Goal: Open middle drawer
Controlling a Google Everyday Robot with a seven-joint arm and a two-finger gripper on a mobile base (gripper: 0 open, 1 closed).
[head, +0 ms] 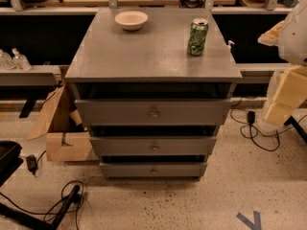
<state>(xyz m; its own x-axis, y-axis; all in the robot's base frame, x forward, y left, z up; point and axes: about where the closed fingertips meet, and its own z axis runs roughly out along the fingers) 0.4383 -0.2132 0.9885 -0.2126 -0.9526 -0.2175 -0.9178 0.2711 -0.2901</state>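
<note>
A grey cabinet (153,56) with three drawers fills the middle of the camera view. The middle drawer (120,146) is the second one down, with a wide flat front and a small round knob (154,148) at its centre. Above it is the top drawer (115,112) and below it the lowest drawer (124,169). A dark gap shows above each front. My gripper (271,33) is at the far right edge, level with the cabinet top, well away from the drawer fronts and touching none of them. One of its fingers hangs below.
On the cabinet top stand a white bowl (131,19) and a green can (197,37). An open cardboard box (64,128) sits on the floor at the cabinet's left. Cables (259,133) lie on the floor at right and at lower left (67,200). Shelving runs behind.
</note>
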